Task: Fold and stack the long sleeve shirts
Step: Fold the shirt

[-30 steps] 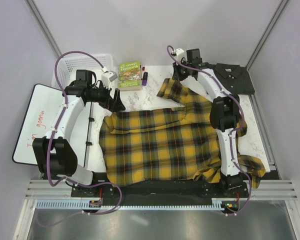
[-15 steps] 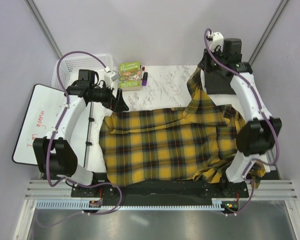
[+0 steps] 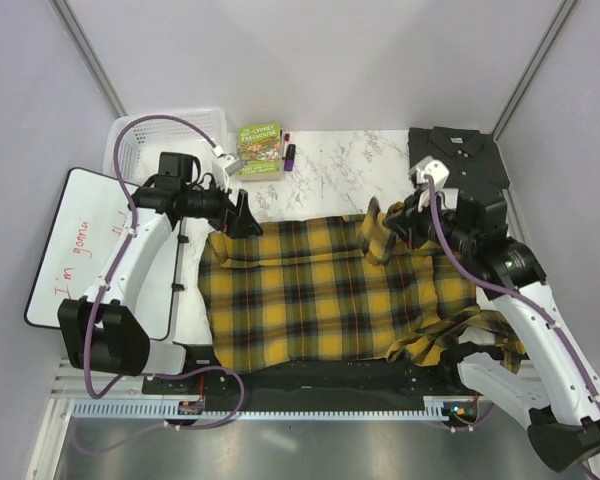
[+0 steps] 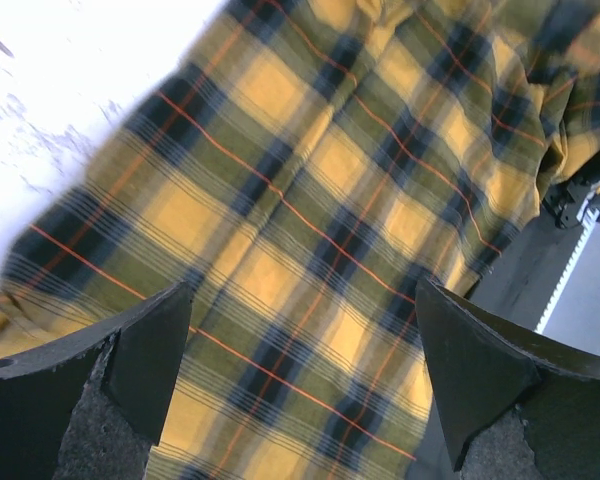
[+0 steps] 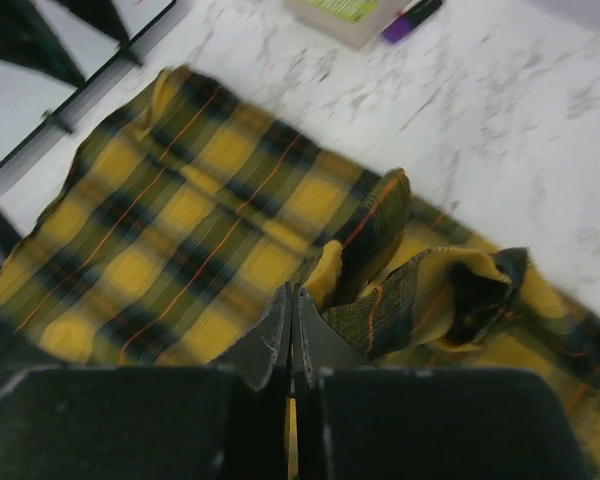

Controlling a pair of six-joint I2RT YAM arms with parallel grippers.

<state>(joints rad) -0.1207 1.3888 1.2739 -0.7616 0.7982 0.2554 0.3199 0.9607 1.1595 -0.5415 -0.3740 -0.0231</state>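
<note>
Plaid shirt lies spread, back up, across the middle of the table. Its hem runs along the left edge and its body is mostly flat. Grey shirt sits already folded at the far right corner, well apart from the plaid one.

Right fingers are pressed fully together. A bunched sleeve rises to their tips, so they appear to pinch a thin fold of it, though the contact itself is hard to make out. From above, that sleeve stands crumpled over the shirt's far right shoulder, doubled in toward the body.

Left fingers are spread as wide as they go and hold nothing. They hover well above the plaid cloth near its far left corner.

Step in hand, as I judge it: folding the right sleeve inward over the body. This is early in the plaid shirt's fold, and stacking is not yet begun.

Next move calls for:
- laying the sleeve down flat across the back rather than in a heap, then letting go;
- the left fingers dropping onto the far left corner or the left sleeve for the matching fold.

Risk: the bunched sleeve may stay wadded.
</note>
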